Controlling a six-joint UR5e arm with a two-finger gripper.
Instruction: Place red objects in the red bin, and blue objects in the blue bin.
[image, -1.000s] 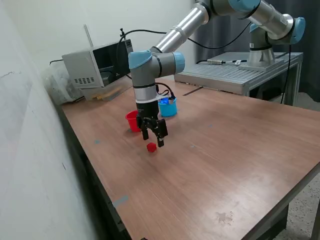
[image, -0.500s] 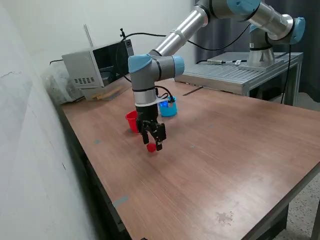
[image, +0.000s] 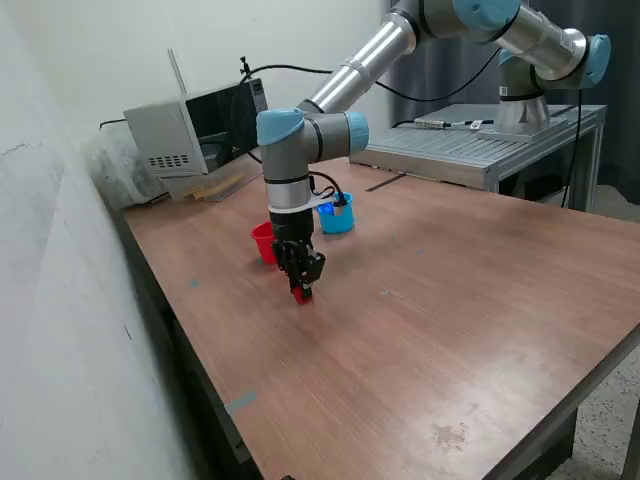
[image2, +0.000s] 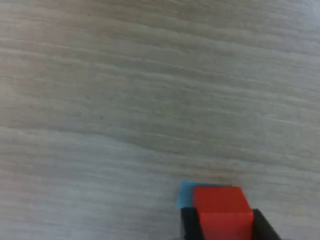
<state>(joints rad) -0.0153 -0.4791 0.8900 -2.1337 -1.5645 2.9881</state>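
The gripper (image: 301, 290) stood low over the table (image: 450, 300), pointing down, its fingers (image2: 189, 223) pressed against both sides of a red cube (image: 301, 294). In the wrist view the cube (image2: 222, 212) sat squarely between the two dark fingers, with a small pale blue patch on the wood just behind it; what that patch was could not be told. The cube was at or just above the tabletop; contact with the wood was unclear. The red cup (image: 264, 241) stood just behind the gripper, partly hidden by the arm. The blue cup (image: 337, 215) stood near it, toward the exterior view's right
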